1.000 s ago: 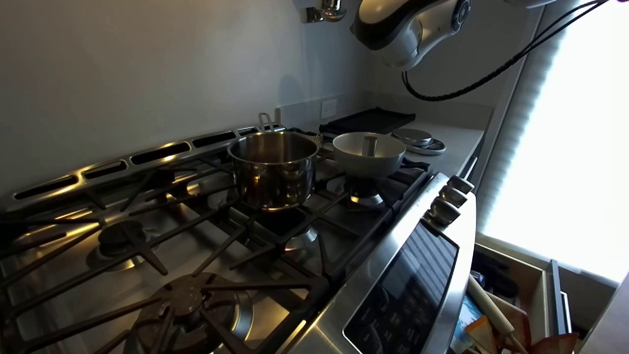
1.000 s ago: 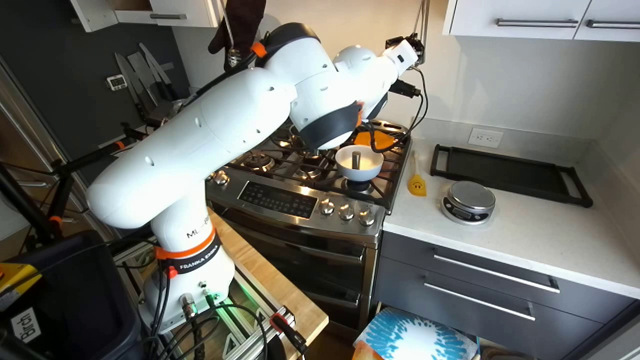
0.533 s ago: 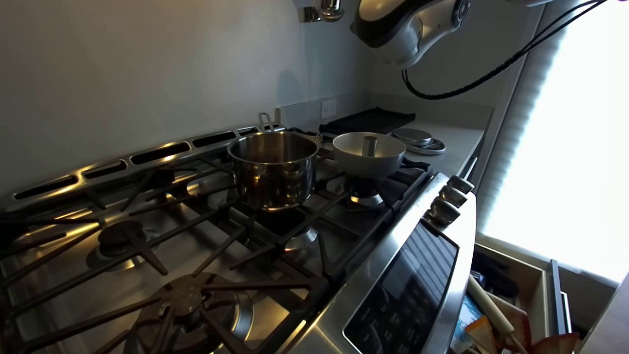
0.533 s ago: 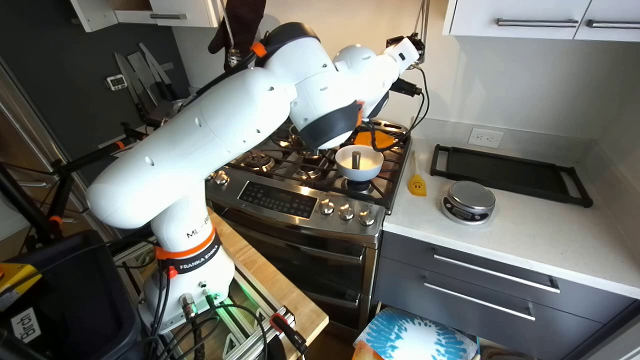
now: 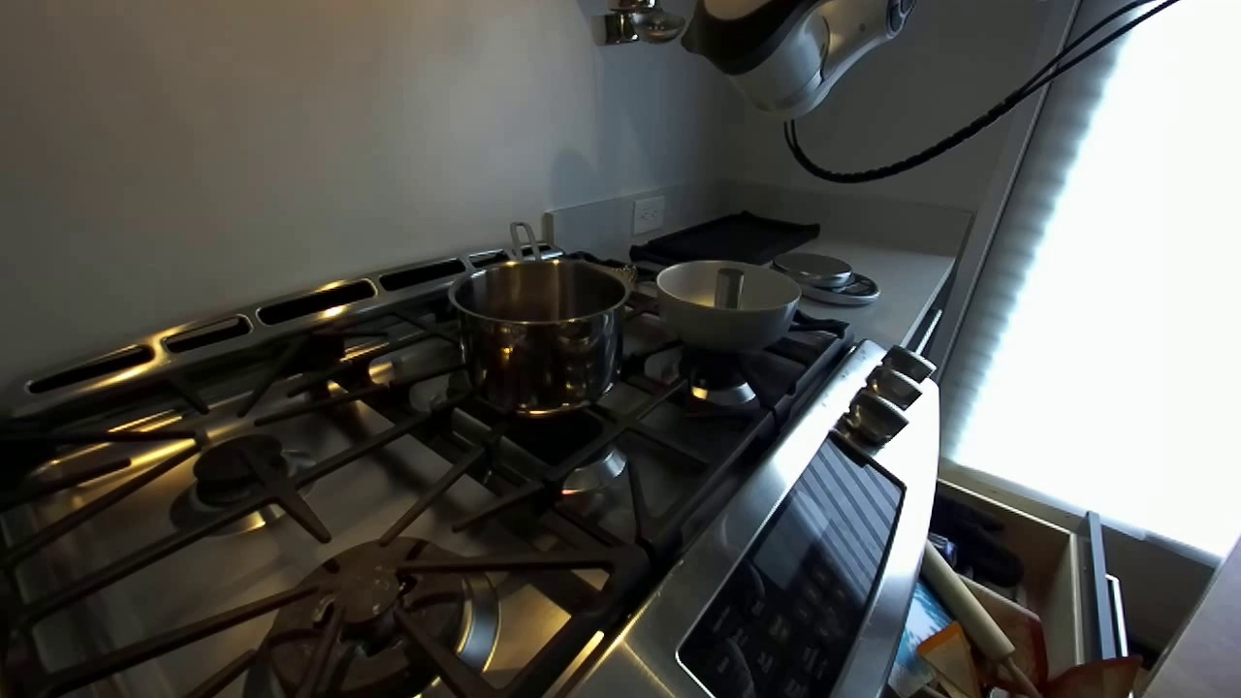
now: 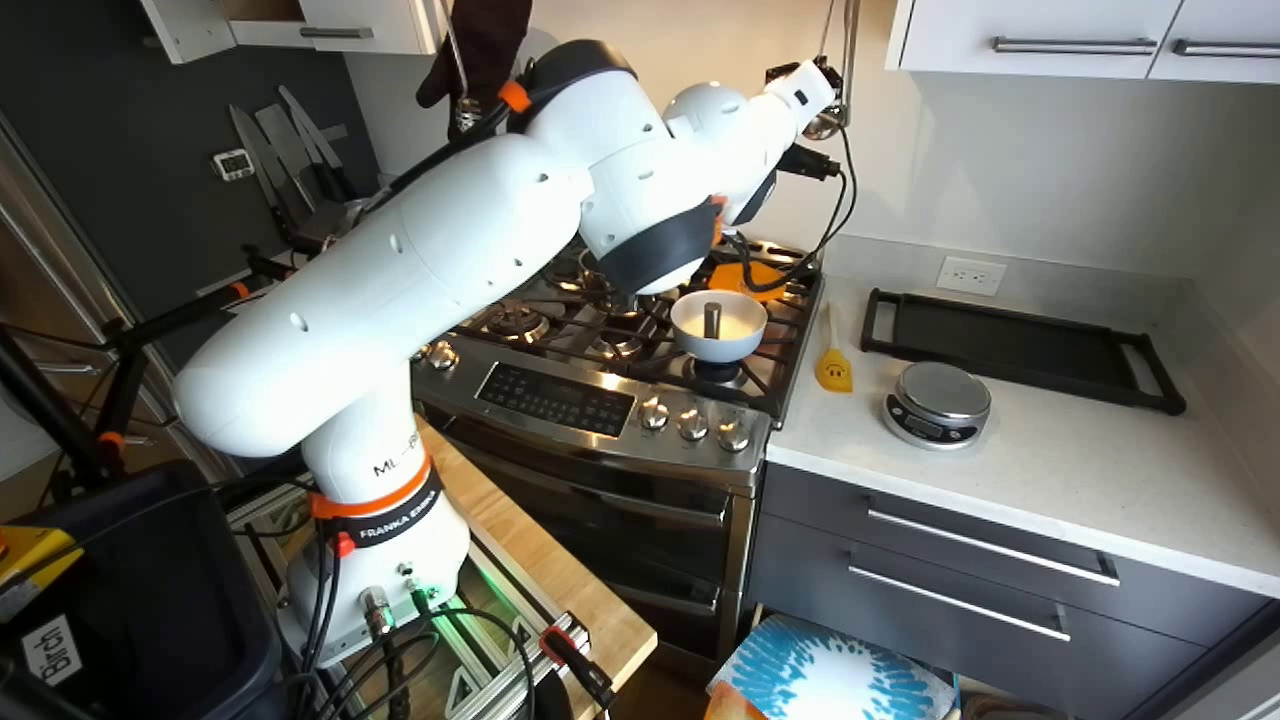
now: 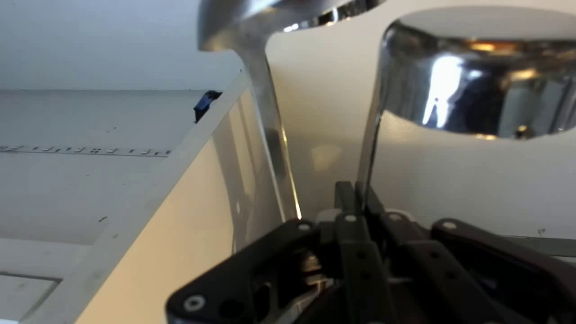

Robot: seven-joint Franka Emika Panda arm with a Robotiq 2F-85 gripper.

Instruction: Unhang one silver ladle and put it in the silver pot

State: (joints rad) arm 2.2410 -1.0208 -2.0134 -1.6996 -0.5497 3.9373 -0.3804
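Silver long-handled metal ladle (image 7: 468, 90) is pinched by its handle in the black two-fingered hand (image 7: 359, 191), while in an exterior view the silver cylindrical steel pot (image 5: 541, 361) stands at nine o'clock from the round white bowl (image 5: 713, 328)

In an exterior view the back wall (image 6: 1020, 170) is cream at centre and greyer toward the right corner; white cupboards (image 6: 1090, 25) with bar handles hang at its upper left and upper right. A dark grey wall (image 6: 100, 150) closes the left side. In both exterior views a white power outlet (image 6: 970, 275) sits in the low backsplash (image 6: 890, 262) behind the pale table (image 6: 1060, 470). Dark grey drawers (image 6: 990, 565) run under the table, beside a stainless-steel gas range (image 6: 645, 450). In an exterior view the light is dim, with a white area (image 5: 1115, 310) at right too bright to read and an open drawer (image 5: 1052, 543) below it. The wrist view shows a pale, scuffed panel (image 7: 112, 121) crossed by a thin marked strip (image 7: 85, 150).
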